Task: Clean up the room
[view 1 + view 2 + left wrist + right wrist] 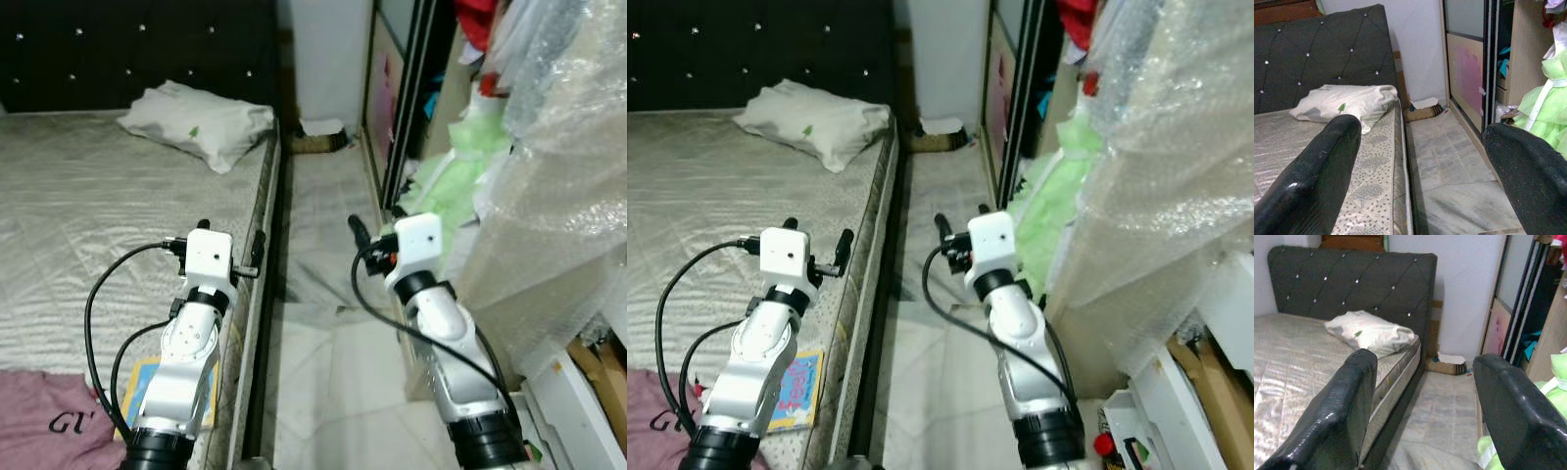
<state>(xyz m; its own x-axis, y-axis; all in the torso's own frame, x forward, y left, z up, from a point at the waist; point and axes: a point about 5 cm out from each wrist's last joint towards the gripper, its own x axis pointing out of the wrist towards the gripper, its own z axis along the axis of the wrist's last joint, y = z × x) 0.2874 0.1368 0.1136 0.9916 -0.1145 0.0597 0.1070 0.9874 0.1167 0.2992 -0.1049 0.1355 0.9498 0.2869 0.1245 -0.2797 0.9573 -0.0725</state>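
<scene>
Bedroom, as I see it from the head camera:

- Bed point(98, 225): grey quilted mattress, on my left. Dark tufted headboard point(127, 44) at the far end.
- Pillow point(196, 122): white with a small green print, lying on the mattress near the headboard, close to the bed's right edge.
- Pink garment point(49, 421): crumpled on the near end of the mattress, dark lettering on it.
- Book point(798, 390): thin and colourful, flat on the mattress near its right edge, just beside the pink garment and partly behind my left arm.
- Floor aisle point(323, 294): pale tiles between the bed and the wardrobe.
- Box point(318, 137): low cardboard box with something white on top, on the floor at the far end of the aisle, against the wall.
- Wardrobe point(392, 98): sliding doors on my right, partly open; light green fabric point(451, 186) spills out.
- Bubble wrap point(549, 196): a large wrapped item on the near right.
- Left gripper point(227, 247): raised over the right edge of the mattress, jaws wide apart, holding nothing. Black cable loops from its wrist.
- Right gripper point(375, 223): raised over the aisle, just beside the green fabric, jaws wide apart, holding nothing.
</scene>
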